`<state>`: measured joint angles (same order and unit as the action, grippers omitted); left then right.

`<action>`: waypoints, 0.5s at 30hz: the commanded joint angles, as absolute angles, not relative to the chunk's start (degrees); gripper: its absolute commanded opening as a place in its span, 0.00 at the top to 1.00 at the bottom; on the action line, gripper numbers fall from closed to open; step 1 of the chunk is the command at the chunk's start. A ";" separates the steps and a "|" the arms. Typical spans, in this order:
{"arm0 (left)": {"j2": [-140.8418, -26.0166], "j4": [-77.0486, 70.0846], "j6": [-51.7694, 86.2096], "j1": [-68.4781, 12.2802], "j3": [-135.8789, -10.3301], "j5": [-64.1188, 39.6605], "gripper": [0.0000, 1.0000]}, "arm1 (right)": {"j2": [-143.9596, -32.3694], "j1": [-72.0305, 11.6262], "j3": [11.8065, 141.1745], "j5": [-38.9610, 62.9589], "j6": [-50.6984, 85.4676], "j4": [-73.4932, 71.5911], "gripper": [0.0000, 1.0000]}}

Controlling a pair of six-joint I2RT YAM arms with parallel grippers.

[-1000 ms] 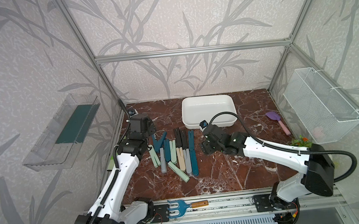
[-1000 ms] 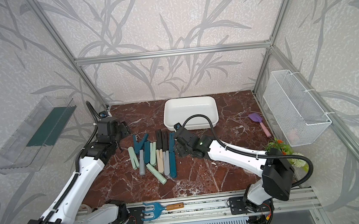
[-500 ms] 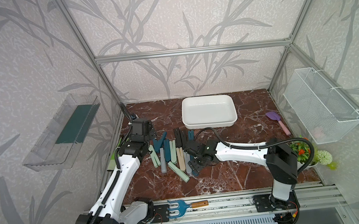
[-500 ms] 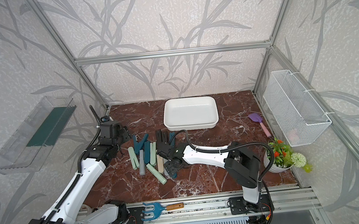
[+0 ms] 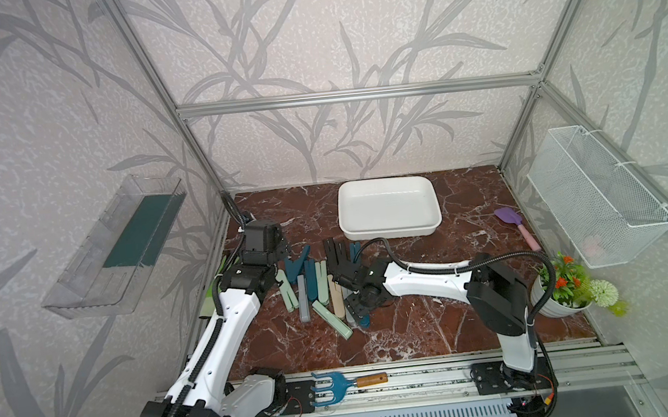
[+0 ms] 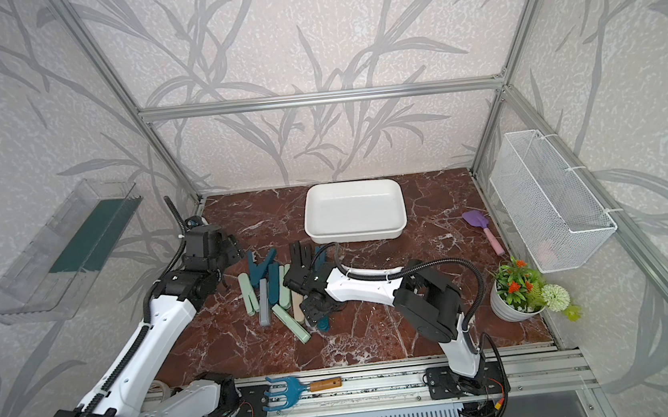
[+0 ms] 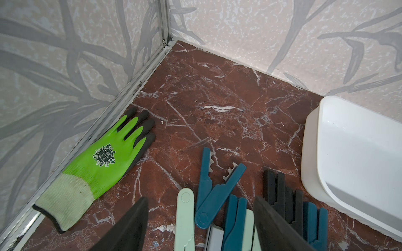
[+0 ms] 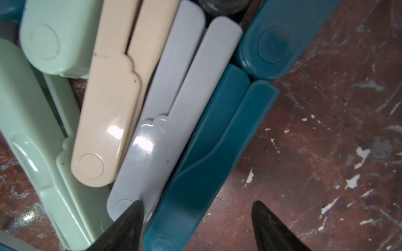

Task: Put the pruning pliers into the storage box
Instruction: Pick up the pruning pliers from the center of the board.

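Pruning pliers (image 5: 311, 282): about a dozen in black, teal, mint, beige and grey. We find them in a loose row on the red marble table (image 5: 419, 326), left of centre in both top views, and all of them are outside the storage box (image 5: 386, 208). A clear bin (image 5: 114, 247) hangs on the left wall and a wire basket (image 5: 599, 200) on the right wall. The white box sits just behind the row, near the back wall. The right arm reaches low across to the near end of the row. Its right claw (image 8: 197, 202) is spread, with one fingertip over the end of a grey plier (image 8: 156, 130) and the other over bare marble. A teal plier (image 8: 202, 152) lies between them; we cannot tell whether either finger touches it. The left claw (image 7: 200, 198) is also spread and holds nothing, above the far end of the row. We also note a potted plant (image 5: 561, 288) at the right edge, a green glove (image 7: 104, 156) along the left wall, a blue rake (image 5: 341, 386) on the front rail, and a purple spatula (image 5: 513, 223) near the basket.
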<state>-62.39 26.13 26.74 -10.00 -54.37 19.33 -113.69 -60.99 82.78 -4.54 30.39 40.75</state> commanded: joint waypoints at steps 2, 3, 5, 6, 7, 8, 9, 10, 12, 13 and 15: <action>-62.14 27.17 27.95 -9.76 -55.47 20.65 0.24 | -112.66 -59.48 79.43 -6.24 32.37 42.68 0.23; -62.22 27.16 27.93 -9.76 -55.44 20.65 0.24 | -112.31 -59.28 79.06 -6.30 32.52 42.54 0.23; -62.27 27.02 27.93 -9.73 -55.46 20.69 0.24 | -111.52 -59.19 78.25 -6.41 32.64 42.01 0.24; -62.29 27.07 27.86 -9.67 -55.46 20.73 0.24 | -111.08 -59.08 77.78 -6.29 32.69 41.55 0.24; -62.25 27.07 27.86 -9.67 -55.50 20.66 0.24 | -110.69 -59.10 77.35 -6.08 32.76 40.94 0.24; -62.31 27.07 27.94 -9.67 -55.47 20.66 0.24 | -110.55 -59.12 77.09 -5.99 32.78 40.53 0.24; -62.27 27.07 27.90 -9.67 -55.43 20.65 0.24 | -110.63 -59.14 77.12 -5.98 32.87 40.51 0.24; -62.31 27.07 27.88 -9.59 -55.47 20.60 0.24 | -110.74 -59.14 77.17 -5.98 32.89 40.44 0.24; -62.29 27.10 27.82 -9.58 -55.46 20.61 0.24 | -110.98 -59.14 77.25 -6.36 32.79 40.24 0.25; -62.26 27.21 27.84 -9.58 -55.46 20.71 0.24 | -111.16 -59.11 77.34 -6.69 32.62 40.39 0.25; -62.28 27.18 27.84 -9.58 -55.37 20.75 0.24 | -111.61 -59.10 77.81 -7.76 31.78 40.57 0.27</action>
<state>-62.39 26.13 26.76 -9.93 -54.37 19.40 -112.46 -59.13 77.17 -5.78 31.92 40.03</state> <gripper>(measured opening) 0.756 0.734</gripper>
